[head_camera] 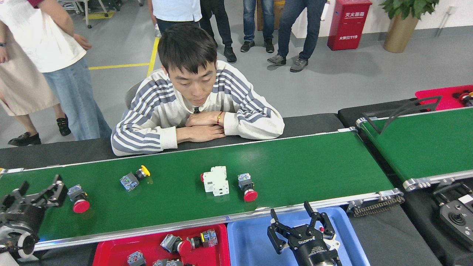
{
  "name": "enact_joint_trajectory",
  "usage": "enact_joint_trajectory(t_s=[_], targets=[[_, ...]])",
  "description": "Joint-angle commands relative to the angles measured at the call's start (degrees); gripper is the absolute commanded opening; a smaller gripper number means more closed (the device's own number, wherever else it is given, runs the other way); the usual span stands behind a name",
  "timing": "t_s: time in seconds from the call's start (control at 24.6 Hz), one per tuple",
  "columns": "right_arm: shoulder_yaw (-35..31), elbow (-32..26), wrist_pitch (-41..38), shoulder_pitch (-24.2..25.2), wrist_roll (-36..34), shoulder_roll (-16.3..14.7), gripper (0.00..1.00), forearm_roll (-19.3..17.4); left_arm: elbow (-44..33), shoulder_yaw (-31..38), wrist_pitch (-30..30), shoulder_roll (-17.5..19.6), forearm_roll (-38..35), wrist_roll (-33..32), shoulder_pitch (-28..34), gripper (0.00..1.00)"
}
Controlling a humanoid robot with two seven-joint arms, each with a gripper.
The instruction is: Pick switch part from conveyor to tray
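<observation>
The conveyor runs across the view and carries several switch parts. A red-capped one lies at the left, then a yellow-capped one, a white block and another red-capped one. My left gripper is open over the belt's left end, its right finger just beside the left red-capped part. My right gripper is open and empty above the blue tray. The red tray beside it holds several switch parts.
A seated person leans folded arms on the table just behind the belt. A smaller green belt angles off at the right, with a black controller below it and another red tray behind. People stand in the background.
</observation>
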Motion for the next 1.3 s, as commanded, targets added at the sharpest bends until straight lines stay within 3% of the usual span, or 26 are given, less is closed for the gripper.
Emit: enact_joint_trajectory(t_s=[0.0, 0.16, 0.33, 0.41, 0.61, 0.65, 0.69, 0.73, 0.77, 0.81, 1.06, 1.22, 1.26], targets=[[-0.1, -0.6, -0.3, -1.0, -0.3, 0.0, 1.00, -0.1, -9.5, 0.3, -0.1, -1.0, 0.4, -2.9, 4.3, 0.94], [2.4, -0.4, -0.6, -1.9, 0.2, 1.3, 1.00, 0.0, -17.9, -0.2, 3.8, -6.9, -1.1, -3.5, 11.5, 0.98], [5.0, 2.0, 0.4, -5.5, 3.8, 4.2, 1.00, 0.6, -20.0, 0.0, 5.5, -12.8, -8.8, -2.9, 13.1, 0.99], [5.7, 6.5, 0.9, -9.6, 6.4, 6.4, 1.00, 1.0, -19.8, 0.4, 8.7, -12.7, -9.4, -2.8, 12.5, 0.99], [10.4, 19.5, 7.0, -19.5, 7.1, 6.7, 0.99, 0.1, -20.0, 0.2, 9.3, -12.4, -9.6, -1.2, 12.3, 0.99], [10.8, 20.9, 8.4, -20.2, 7.0, 6.7, 0.95, -0.5, -19.9, -0.1, 9.3, -12.4, -9.7, -1.2, 12.1, 0.99], [11.0, 21.3, 8.4, -20.6, 6.9, 6.7, 0.82, -1.6, -19.6, 0.0, 9.3, -12.4, -9.8, -1.2, 11.8, 0.99], [11.2, 21.3, 7.9, -20.8, 6.9, 6.8, 0.66, -1.9, -19.3, 0.2, 9.3, -12.4, -9.9, -1.2, 11.2, 0.99], [11.9, 21.3, 7.6, -21.0, 6.9, 6.6, 0.38, -1.9, -18.7, 0.3, 9.3, -12.4, -9.9, -1.2, 10.3, 0.99], [12.8, 21.4, 7.3, -21.4, 6.8, 6.3, 0.22, -1.9, -17.4, 0.3, 9.2, -12.4, -9.9, -1.2, 9.5, 0.99], [14.4, 19.1, 7.0, -20.7, 5.3, 6.0, 0.03, -2.0, -15.4, 0.3, 9.1, -10.9, -9.7, -1.2, 9.2, 0.99], [19.4, 8.6, 2.4, -15.0, 5.0, 3.0, 0.02, -2.1, -15.3, 0.6, 9.1, -10.9, -9.7, -1.2, 8.8, 0.99], [20.6, 5.3, -0.3, -13.0, 4.7, 1.6, 0.08, -2.1, -15.3, 0.6, 9.2, -10.7, -9.7, -1.2, 8.5, 0.99]])
